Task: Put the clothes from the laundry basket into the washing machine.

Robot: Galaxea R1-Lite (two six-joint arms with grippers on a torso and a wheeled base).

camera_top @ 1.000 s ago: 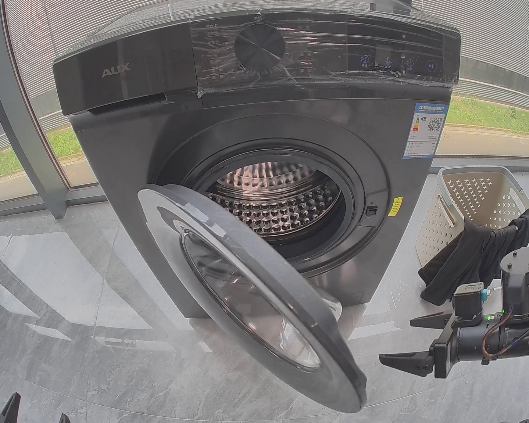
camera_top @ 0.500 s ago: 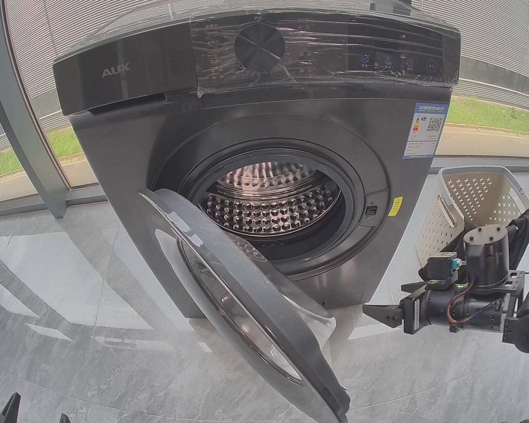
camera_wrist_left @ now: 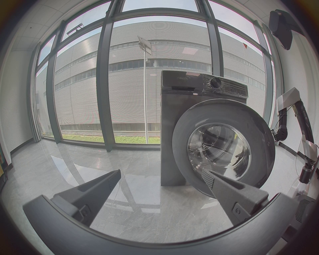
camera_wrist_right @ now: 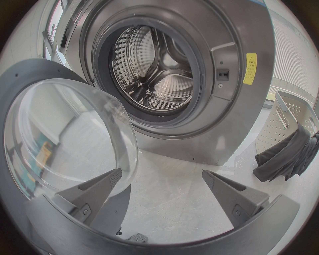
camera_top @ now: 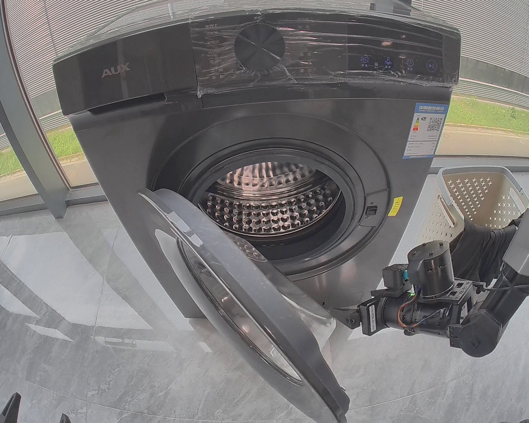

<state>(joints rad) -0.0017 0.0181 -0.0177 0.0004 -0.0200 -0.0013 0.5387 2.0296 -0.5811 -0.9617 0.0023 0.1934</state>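
Note:
The grey washing machine (camera_top: 256, 118) stands in front of me with its round door (camera_top: 248, 302) swung open to the left and the steel drum (camera_top: 272, 199) bare. The white laundry basket (camera_top: 475, 171) sits on the floor right of the machine, with dark clothes (camera_top: 479, 251) draped over its front rim. My right gripper (camera_top: 346, 318) is low, between the basket and the door, and points at the door's inner glass bulge. In the right wrist view the right gripper (camera_wrist_right: 159, 174) is open and holds nothing. My left gripper (camera_top: 38, 409) rests open at the bottom left.
Glossy grey floor tiles (camera_top: 104, 333) spread left of the door. Tall windows and a grey pillar (camera_top: 17, 108) stand behind the machine. In the left wrist view the open left gripper (camera_wrist_left: 161, 172) faces the door's outer side (camera_wrist_left: 226, 146).
The door swung a little wider open. My right arm moved left, away from the basket and up to the door's inner side. The left gripper stayed put.

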